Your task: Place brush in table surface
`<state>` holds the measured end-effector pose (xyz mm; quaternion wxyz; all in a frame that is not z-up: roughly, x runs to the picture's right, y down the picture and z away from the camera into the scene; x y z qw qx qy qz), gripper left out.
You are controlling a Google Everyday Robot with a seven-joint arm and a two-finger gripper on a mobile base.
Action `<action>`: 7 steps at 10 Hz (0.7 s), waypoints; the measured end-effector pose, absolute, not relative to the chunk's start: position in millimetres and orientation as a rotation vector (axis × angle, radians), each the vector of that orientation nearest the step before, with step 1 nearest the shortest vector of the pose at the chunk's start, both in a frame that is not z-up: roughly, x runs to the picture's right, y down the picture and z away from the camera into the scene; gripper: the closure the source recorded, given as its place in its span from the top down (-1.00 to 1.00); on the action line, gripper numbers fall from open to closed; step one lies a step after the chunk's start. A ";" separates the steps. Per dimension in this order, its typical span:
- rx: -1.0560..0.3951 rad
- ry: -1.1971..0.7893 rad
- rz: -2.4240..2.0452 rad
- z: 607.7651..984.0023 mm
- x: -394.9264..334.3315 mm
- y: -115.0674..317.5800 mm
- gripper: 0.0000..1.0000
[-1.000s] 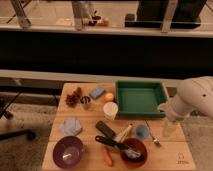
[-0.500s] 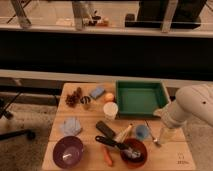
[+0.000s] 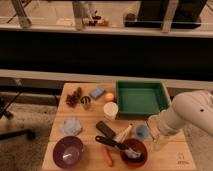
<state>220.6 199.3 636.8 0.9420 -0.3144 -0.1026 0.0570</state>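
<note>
The brush [image 3: 111, 142] is slim with a black handle. It lies slanted at the front of the table, its pale head resting in the reddish-brown bowl [image 3: 135, 153]. The table surface [image 3: 89, 136] is light tan wood with a small dark logo [image 3: 181, 161] in its front right corner. My white arm reaches in from the right. The gripper [image 3: 156, 134] hangs over the table's right side, just right of a small blue cup [image 3: 141, 132] and the bowl. It is open with nothing between its fingers, and it is apart from the brush.
A green tray [image 3: 141, 97] sits at the back right. A white cup [image 3: 110, 110], a flat black bar [image 3: 104, 128], a cream cylinder [image 3: 123, 133], an orange carrot [image 3: 109, 157], a purple bowl [image 3: 68, 151], a grey-blue cloth [image 3: 71, 126], a blue sponge [image 3: 97, 92] and pinecones [image 3: 74, 97] crowd the table.
The arm has swung left from the table's right edge. The gripper now hangs closer to the blue cup and the bowl. The objects on the table have not moved.
</note>
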 end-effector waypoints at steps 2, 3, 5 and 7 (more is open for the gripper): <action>-0.651 -0.225 0.122 630.3 212.2 204.7 0.60; -0.657 -0.234 0.122 627.2 207.4 207.0 0.60; -0.671 -0.254 0.128 618.7 199.4 214.5 0.60; -0.680 -0.276 0.128 610.9 191.8 221.5 0.60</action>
